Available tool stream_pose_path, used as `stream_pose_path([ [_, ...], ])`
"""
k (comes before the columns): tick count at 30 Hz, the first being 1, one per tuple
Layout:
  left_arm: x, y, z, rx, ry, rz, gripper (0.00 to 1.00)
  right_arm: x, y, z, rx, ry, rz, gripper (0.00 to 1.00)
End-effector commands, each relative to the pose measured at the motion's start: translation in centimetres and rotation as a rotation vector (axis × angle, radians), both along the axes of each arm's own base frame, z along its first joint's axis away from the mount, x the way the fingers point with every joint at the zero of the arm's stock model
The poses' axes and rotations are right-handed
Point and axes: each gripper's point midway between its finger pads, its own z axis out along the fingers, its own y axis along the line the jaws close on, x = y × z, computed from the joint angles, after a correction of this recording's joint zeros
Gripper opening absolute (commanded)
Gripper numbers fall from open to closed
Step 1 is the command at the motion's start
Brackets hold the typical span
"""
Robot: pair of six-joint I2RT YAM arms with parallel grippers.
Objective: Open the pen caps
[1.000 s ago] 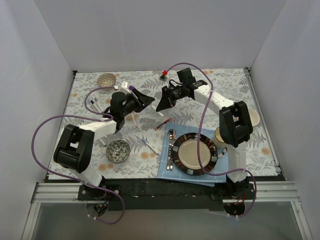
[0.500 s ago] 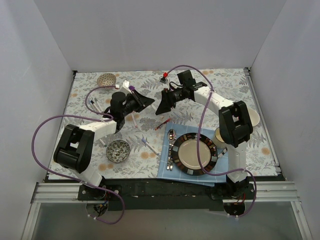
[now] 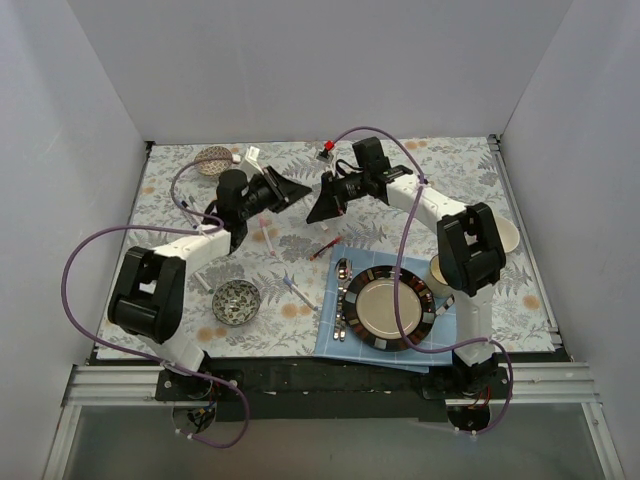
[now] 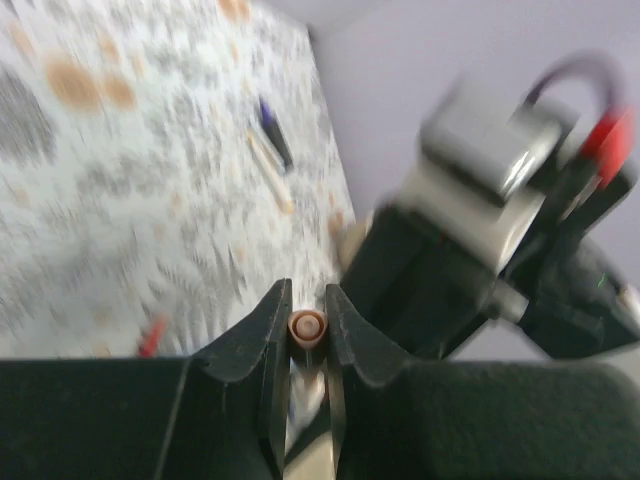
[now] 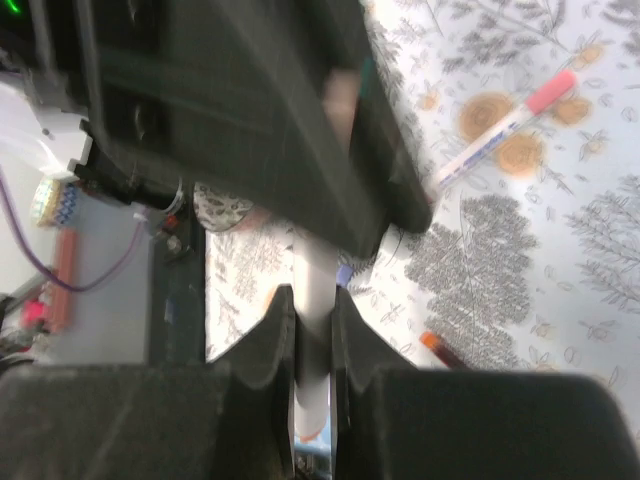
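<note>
My left gripper point(image 3: 298, 190) and right gripper point(image 3: 317, 207) meet above the middle back of the table. In the left wrist view my left gripper point(image 4: 307, 312) is shut on a small orange-tan pen cap point(image 4: 307, 328), seen end-on. In the right wrist view my right gripper point(image 5: 313, 298) is shut on a white pen barrel point(image 5: 318, 275) that runs up into the left gripper's body. Whether the cap is off the barrel is hidden. Other pens lie on the cloth: a red one point(image 3: 325, 248), a purple one point(image 3: 298, 292), a pink-ended one point(image 5: 510, 122) and a dark blue one point(image 4: 272, 146).
A dark-rimmed plate point(image 3: 425, 318) sits on a blue napkin point(image 3: 330, 345) with a spoon and fork point(image 3: 343, 298) at front right. A metal bowl point(image 3: 237, 301) is front left, a patterned bowl point(image 3: 212, 160) back left, a cream dish point(image 3: 508, 236) at the right.
My left gripper has risen a little and closed further, while my right gripper has barely moved. The pens on the cloth have not moved.
</note>
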Motion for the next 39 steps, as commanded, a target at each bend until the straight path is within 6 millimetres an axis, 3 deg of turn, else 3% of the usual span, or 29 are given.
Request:
stream_pose_path([
  [1,9.0,10.8,14.8,-0.017,-0.342,0.355,0.00,-2.3,-0.2,1.9,0.032,0.033,0.048,0.01],
  [3,10.8,13.3,16.1,0.031,-0.352,0.446,0.00,-2.5,-0.1,2.5,0.044,0.024,0.055,0.01],
  [5,11.7,15.0,18.7,0.068,-0.413,0.513,0.00,-2.6,-0.1,3.0,0.051,0.017,0.056,0.01],
  [8,11.4,15.5,18.4,0.091,-0.392,0.522,0.00,-1.8,-0.3,3.6,0.046,-0.054,0.040,0.01],
  [9,11.1,15.4,17.1,0.095,-0.344,0.516,0.00,-0.7,-1.0,2.6,-0.033,-0.078,-0.024,0.01],
  [10,10.9,15.3,15.9,0.094,-0.302,0.511,0.00,1.0,-1.3,3.1,-0.078,-0.157,-0.073,0.01],
  [11,10.6,15.4,13.2,0.104,-0.229,0.507,0.00,2.7,-2.5,2.7,-0.145,-0.223,-0.135,0.01],
  [13,9.8,15.2,9.4,0.116,-0.104,0.488,0.00,7.4,-6.1,1.0,-0.325,-0.379,-0.312,0.01],
  [16,9.0,15.0,2.5,0.161,0.061,0.459,0.00,11.0,-11.1,-0.1,-0.453,-0.462,-0.444,0.01],
  [17,8.9,15.1,1.0,0.175,0.100,0.456,0.00,11.8,-12.2,-0.5,-0.481,-0.470,-0.465,0.01],
  [18,9.2,15.0,-1.9,0.201,0.177,0.446,0.00,12.6,-13.5,-1.0,-0.529,-0.492,-0.486,0.01],
  [21,10.5,15.0,-4.4,0.254,0.240,0.425,0.00,14.4,-16.9,-2.8,-0.625,-0.496,-0.543,0.01],
  [22,10.8,15.5,-6.8,0.290,0.298,0.440,0.00,14.9,-18.0,-3.3,-0.649,-0.495,-0.555,0.01],
  [28,13.6,16.9,-11.1,0.408,0.362,0.481,0.00,16.0,-20.6,-7.0,-0.750,-0.445,-0.563,0.01],
  [29,13.9,17.1,-12.8,0.424,0.392,0.481,0.00,16.1,-20.9,-7.7,-0.768,-0.433,-0.561,0.01],
  [32,14.4,17.3,-14.9,0.453,0.434,0.484,0.07,16.4,-21.8,-8.6,-0.798,-0.414,-0.568,0.02],
  [36,15.0,17.6,-15.3,0.464,0.435,0.503,0.25,16.7,-22.9,-9.4,-0.836,-0.403,-0.581,0.05],
  [37,15.1,17.6,-15.3,0.465,0.435,0.502,0.33,16.8,-23.2,-9.6,-0.846,-0.403,-0.586,0.05],
  [39,15.5,17.8,-15.2,0.471,0.429,0.510,0.37,17.1,-24.0,-10.2,-0.882,-0.404,-0.597,0.07],
])
